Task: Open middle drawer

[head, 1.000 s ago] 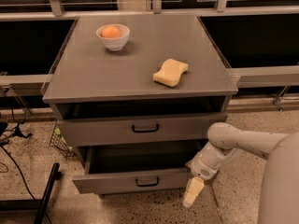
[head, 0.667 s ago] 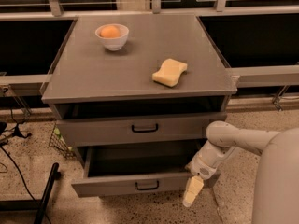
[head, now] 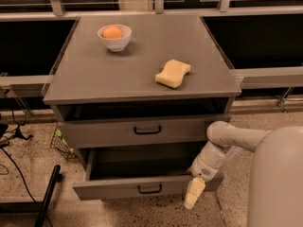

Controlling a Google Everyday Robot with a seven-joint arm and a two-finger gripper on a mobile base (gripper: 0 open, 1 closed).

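Bowl (head: 115,46) with orange (head: 112,31); yellow sponge (head: 173,73)

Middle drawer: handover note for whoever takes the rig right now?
Gripper: hangs pointing down at the right end of the middle drawer front, away from its handle; contact unclear.
Done: middle drawer is pulled well out, with its inside showing. The top drawer also stands slightly out.
Left: probably just back the arm clear.
On the cabinet top: bowl with orange, sponge.

Smooth matt grey bench (head: 94,74); glossy white bowl (head: 115,40); porous yellow sponge (head: 173,73); matt grey drawer (head: 109,191); cream plastic-looking pincer (head: 195,193) at its right front corner; speckled stone floor (head: 142,215).
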